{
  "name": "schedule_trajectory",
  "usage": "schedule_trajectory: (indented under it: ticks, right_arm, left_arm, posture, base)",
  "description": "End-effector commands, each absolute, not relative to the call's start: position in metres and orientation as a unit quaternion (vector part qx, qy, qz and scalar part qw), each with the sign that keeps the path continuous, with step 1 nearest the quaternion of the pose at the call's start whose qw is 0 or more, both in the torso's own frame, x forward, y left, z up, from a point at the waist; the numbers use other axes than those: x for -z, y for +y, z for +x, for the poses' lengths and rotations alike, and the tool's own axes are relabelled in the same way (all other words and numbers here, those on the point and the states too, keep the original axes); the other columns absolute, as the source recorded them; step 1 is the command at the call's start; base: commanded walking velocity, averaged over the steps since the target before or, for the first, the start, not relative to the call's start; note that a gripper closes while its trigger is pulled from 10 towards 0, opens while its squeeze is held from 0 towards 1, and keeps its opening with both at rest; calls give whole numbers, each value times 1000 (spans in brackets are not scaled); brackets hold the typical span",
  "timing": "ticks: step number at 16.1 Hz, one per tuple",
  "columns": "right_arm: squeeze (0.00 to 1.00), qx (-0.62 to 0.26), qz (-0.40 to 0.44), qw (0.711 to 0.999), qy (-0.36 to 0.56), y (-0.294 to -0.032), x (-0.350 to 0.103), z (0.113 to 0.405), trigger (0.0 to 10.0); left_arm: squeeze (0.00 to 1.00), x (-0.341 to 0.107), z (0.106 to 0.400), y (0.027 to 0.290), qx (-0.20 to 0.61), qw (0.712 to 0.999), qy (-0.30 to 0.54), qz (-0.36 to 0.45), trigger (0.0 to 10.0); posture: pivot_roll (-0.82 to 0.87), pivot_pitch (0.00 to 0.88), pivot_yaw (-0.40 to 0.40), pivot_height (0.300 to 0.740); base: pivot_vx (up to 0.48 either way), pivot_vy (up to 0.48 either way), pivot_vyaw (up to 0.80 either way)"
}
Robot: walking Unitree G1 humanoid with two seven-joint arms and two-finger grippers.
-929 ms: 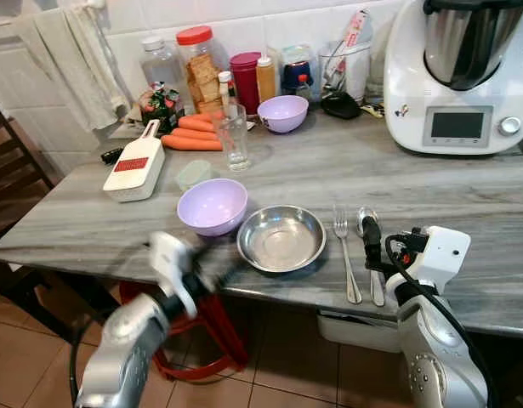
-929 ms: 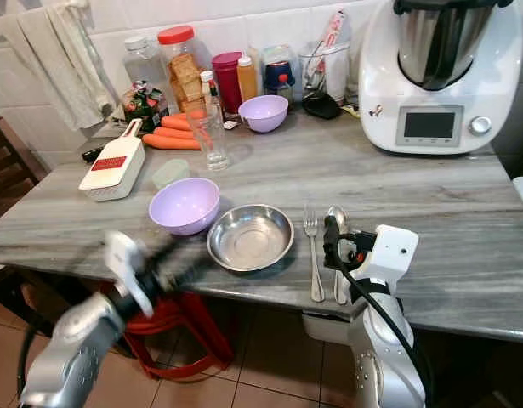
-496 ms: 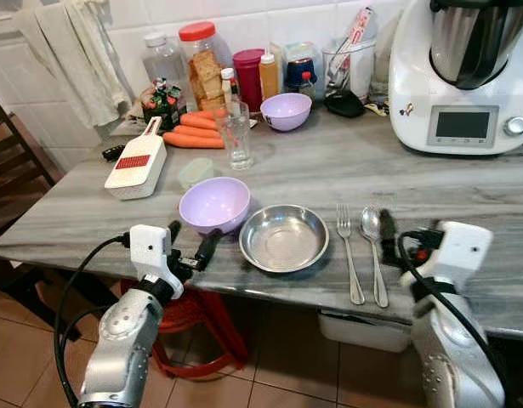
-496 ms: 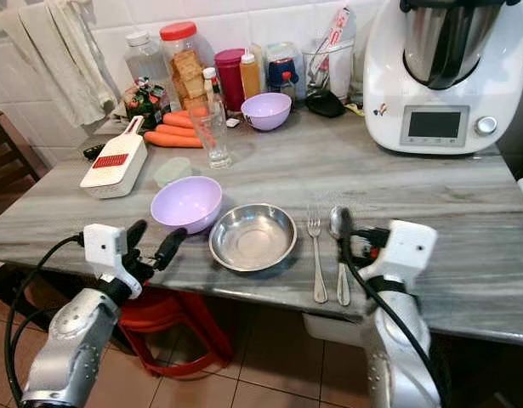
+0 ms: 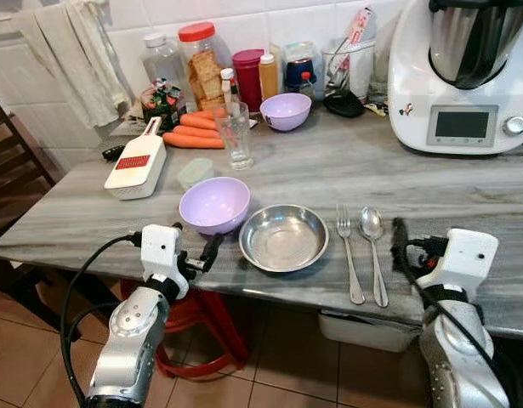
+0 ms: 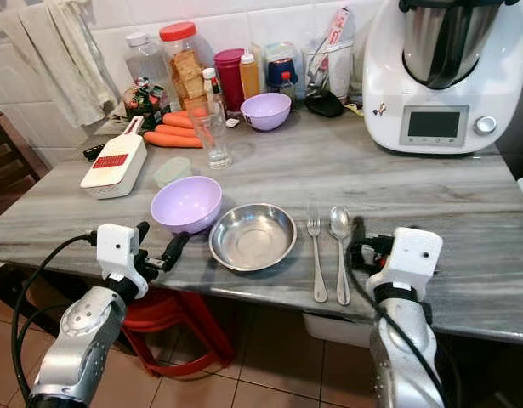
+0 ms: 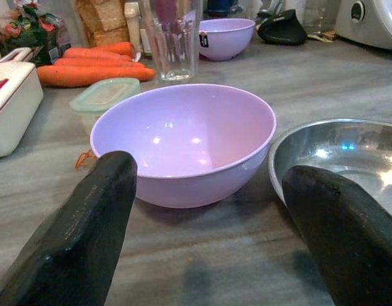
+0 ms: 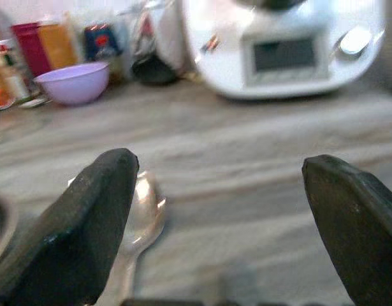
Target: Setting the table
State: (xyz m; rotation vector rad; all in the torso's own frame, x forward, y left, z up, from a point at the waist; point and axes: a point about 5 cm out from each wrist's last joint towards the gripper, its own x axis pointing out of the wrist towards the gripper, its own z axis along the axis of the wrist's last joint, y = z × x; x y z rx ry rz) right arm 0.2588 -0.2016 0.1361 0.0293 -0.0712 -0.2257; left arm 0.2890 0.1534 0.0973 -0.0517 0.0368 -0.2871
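Since the earlier frames the right gripper (image 5: 400, 246) has slid rightward off the silver metal spoon (image 5: 374, 252), and the left gripper (image 5: 196, 251) has moved level to the table edge; both stand open. The spoon lies lower right of centre, bowl pointing away, beside the silver fork (image 5: 348, 252). The round steel dish (image 5: 282, 238) and pale purple bowl (image 5: 213, 205) are empty.
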Motion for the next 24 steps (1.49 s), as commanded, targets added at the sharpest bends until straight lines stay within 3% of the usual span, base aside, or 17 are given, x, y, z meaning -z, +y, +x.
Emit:
schedule_trajectory:
  ticks: [1, 2, 12, 24]
  right_arm:
    - [0, 89, 70, 993, -18, -194, -135, 258, 10000]
    - [0, 77, 37, 996, -27, -192, -138, 258, 10000]
    - [0, 91, 6, 995, -32, -191, -132, 262, 10000]
    - [0, 58, 34, 998, -7, -186, -123, 260, 10000]
  left_arm:
    - [0, -97, 292, 157, 137, 990, 24, -16, 10000]
    - [0, -97, 292, 157, 137, 990, 24, -16, 10000]
    - [0, -94, 294, 154, 137, 990, 30, -17, 10000]
    - [0, -93, 297, 152, 144, 989, 31, -19, 10000]
  posture:
    - [-163, 0, 167, 740]
    - [-163, 0, 167, 740]
    - [-166, 0, 159, 740]
    - [-170, 0, 154, 740]
  base:
    - [0, 0, 0]
    - [0, 0, 0]
    - [-255, 0, 0]
    - [-292, 0, 0]
